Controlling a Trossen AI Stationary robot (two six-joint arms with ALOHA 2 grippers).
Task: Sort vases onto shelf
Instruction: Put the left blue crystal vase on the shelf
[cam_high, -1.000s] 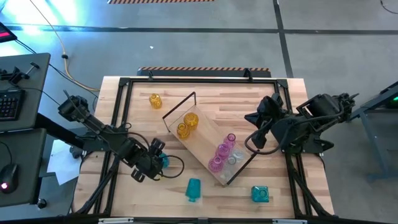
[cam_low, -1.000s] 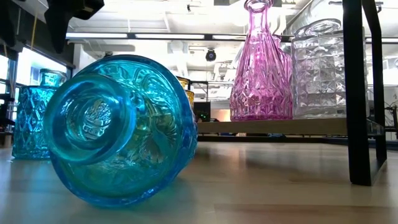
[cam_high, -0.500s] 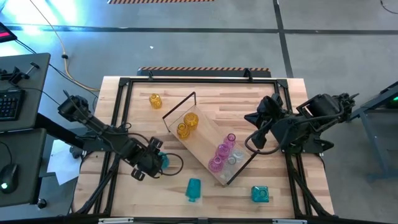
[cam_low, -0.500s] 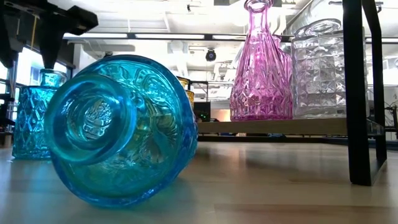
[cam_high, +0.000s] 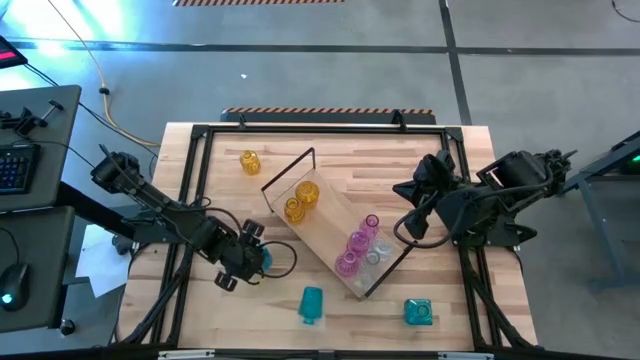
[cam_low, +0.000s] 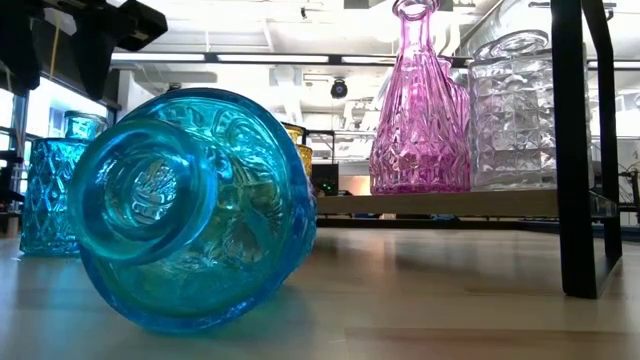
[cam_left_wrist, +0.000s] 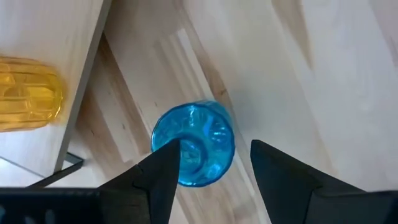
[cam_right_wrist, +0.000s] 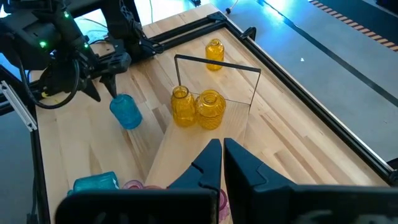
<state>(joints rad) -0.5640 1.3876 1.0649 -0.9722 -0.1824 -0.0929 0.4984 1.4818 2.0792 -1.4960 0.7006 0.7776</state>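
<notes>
A blue vase (cam_left_wrist: 194, 144) stands upright on the table left of the shelf (cam_high: 325, 225). My left gripper (cam_left_wrist: 214, 163) hovers open just above it, pointing down. One finger (cam_left_wrist: 163, 174) is over the vase's rim; the other stands off to the side. The low view shows the left gripper (cam_low: 90, 30) clear of the vase's top (cam_low: 80, 122). Two yellow vases (cam_high: 300, 200), pink vases (cam_high: 358, 243) and a clear vase (cam_high: 374, 257) stand on the shelf. My right gripper (cam_right_wrist: 222, 155) is shut and empty, held high by the shelf's right end.
A yellow vase (cam_high: 249, 162) stands near the far left corner. A teal vase (cam_high: 311, 304) lies on its side near the front edge, and another teal vase (cam_high: 418, 312) stands at the front right. A black frame (cam_high: 300, 128) edges the table.
My left gripper has rolled a little about its own pointing line while staying above the blue vase. The vases and the shelf have kept their places.
</notes>
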